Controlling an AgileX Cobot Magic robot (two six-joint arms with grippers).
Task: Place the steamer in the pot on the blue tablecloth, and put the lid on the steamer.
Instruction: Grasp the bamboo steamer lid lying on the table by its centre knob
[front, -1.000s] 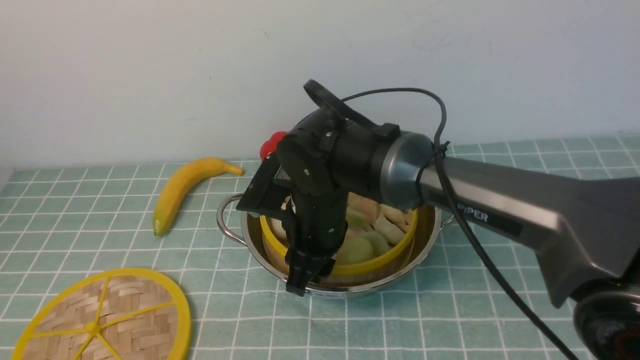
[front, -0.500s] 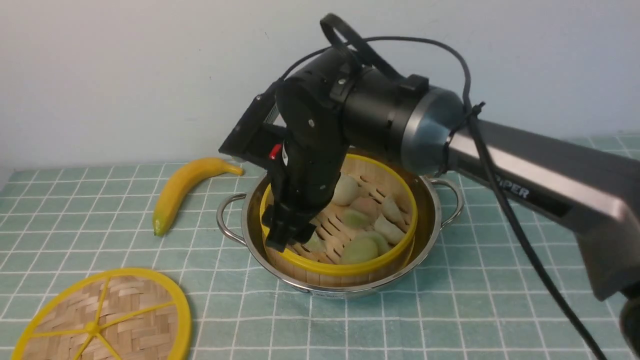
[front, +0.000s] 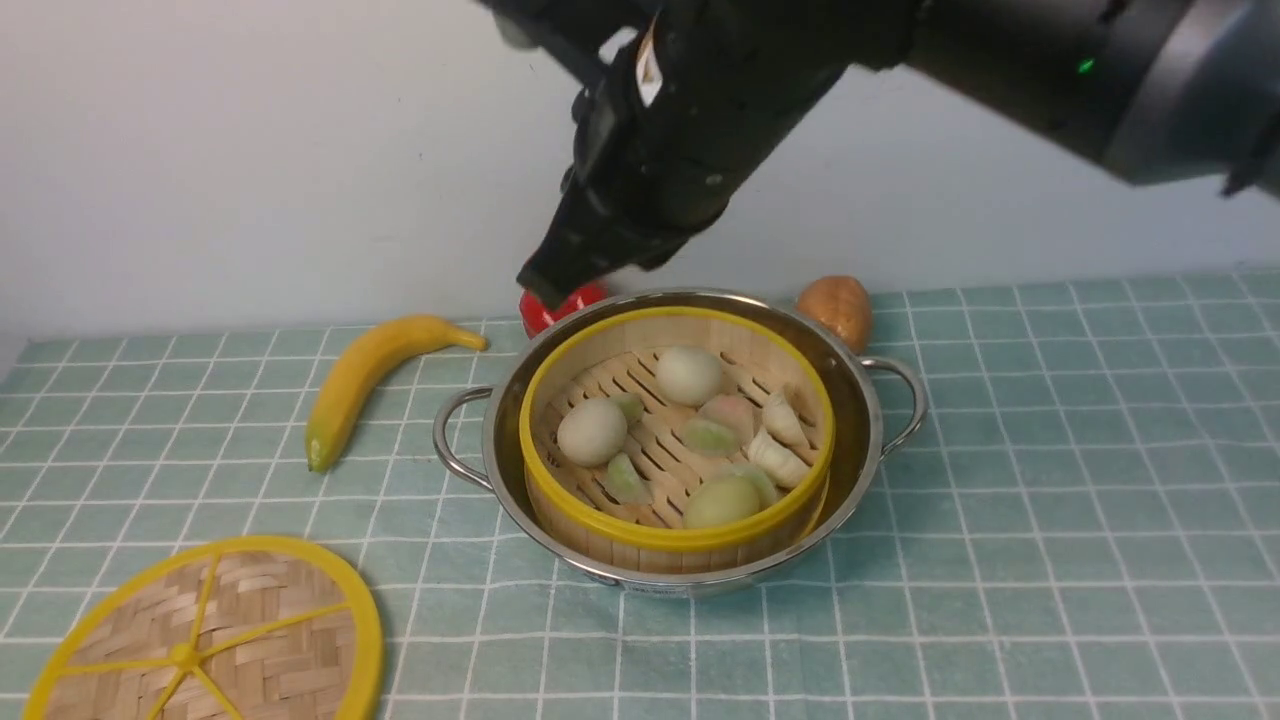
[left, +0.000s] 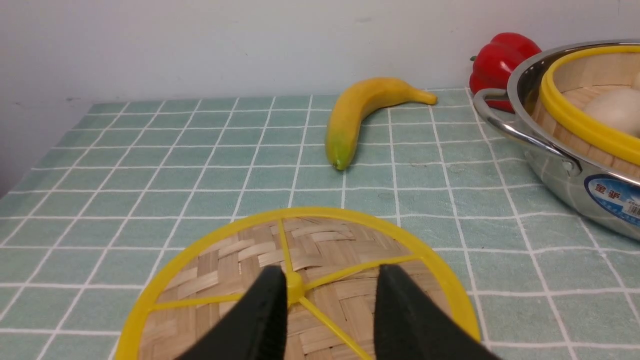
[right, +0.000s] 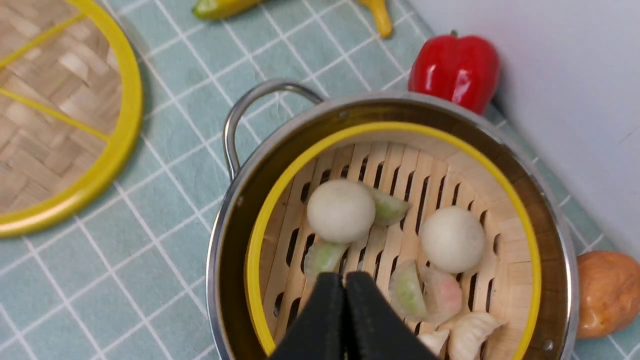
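The steamer (front: 640, 548), a bamboo basket with a yellow rim, sits inside the steel pot (front: 866, 400) on the blue tablecloth (front: 1050, 500). Buns and dumplings lie on its slatted floor. My right gripper (front: 545, 282) hangs high over the pot's far left edge. In the right wrist view it (right: 344, 281) is shut with nothing in it, above the steamer (right: 254, 240). The woven lid (front: 260, 610) lies flat at the front left. My left gripper (left: 330, 285) is part open, well above the table and short of the lid (left: 330, 240), its fingers not around the centre knob (left: 294, 286).
A banana (front: 365, 380) lies left of the pot. A red pepper (front: 560, 302) and a brown potato (front: 835, 305) stand behind it by the wall. Looped handles (front: 450, 440) stick out on both sides of the pot.
My right arm has risen from the steamer's near rim to well above the pot, and its gripper has closed empty. The steamer stays seated in the pot.
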